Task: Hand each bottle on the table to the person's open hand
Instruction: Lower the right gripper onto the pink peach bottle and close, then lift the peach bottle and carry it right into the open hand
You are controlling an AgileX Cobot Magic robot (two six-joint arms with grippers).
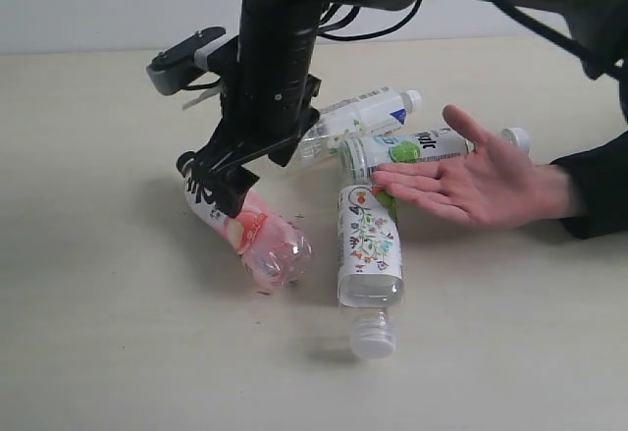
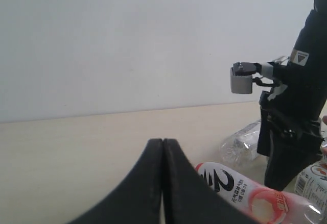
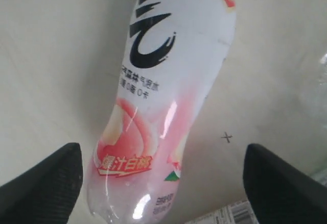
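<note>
1. The pink bottle (image 1: 250, 230), peach label, lies flat, 9 o'clock from the hand (image 1: 481, 181).
2. My right gripper (image 3: 161, 150) gapes wide astride it, holding nothing; left gripper (image 2: 163, 147) closed, empty.
3. Bare table (image 1: 118, 333) at 6 and 9 o'clock.

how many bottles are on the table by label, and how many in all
pink bottle: 1
floral bottle: 1
green-dot bottle: 1
white-label bottle: 1
total: 4 bottles
</note>
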